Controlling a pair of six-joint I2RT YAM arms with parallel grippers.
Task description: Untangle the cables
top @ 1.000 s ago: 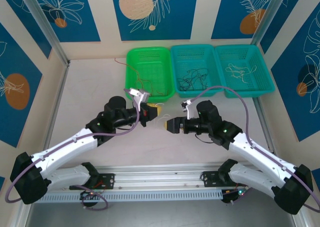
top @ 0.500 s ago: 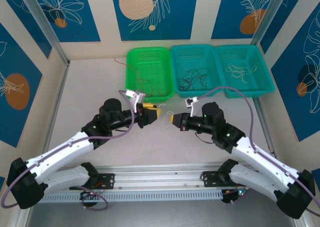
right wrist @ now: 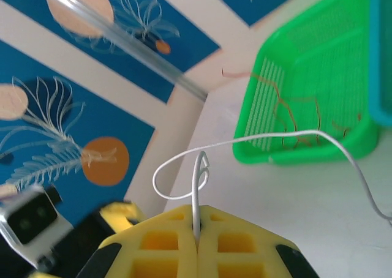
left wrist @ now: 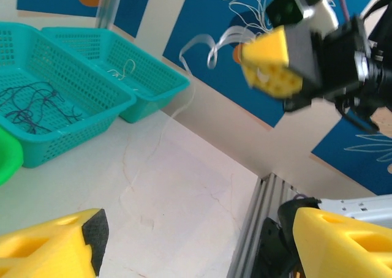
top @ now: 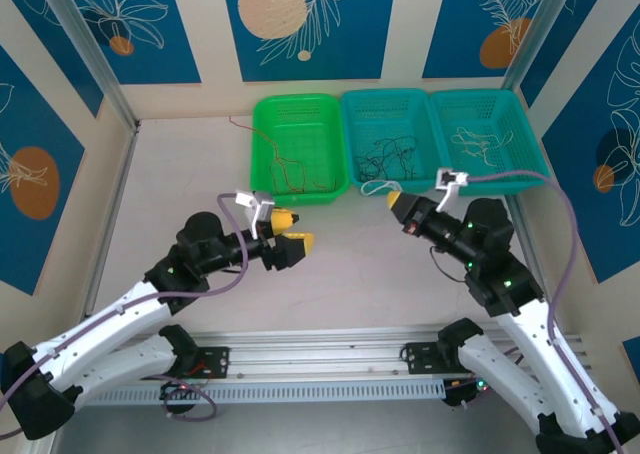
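Observation:
My right gripper is shut on a thin white cable, raised just in front of the middle basket. In the right wrist view the cable loops out from between the closed yellow fingers. My left gripper stands open over the table's middle with nothing between its fingers. In the left wrist view the right gripper hangs ahead with the white cable curling from it. Red-orange cables lie in the green basket, black cables in the middle teal one, whitish cables in the right one.
Three baskets stand in a row at the back: green, teal and teal. One red strand lies on the table left of the green basket. The metal rail runs along the near edge.
The right gripper shut on the white cable and carried it up and right toward the baskets. The left gripper opened and drew back to the left.

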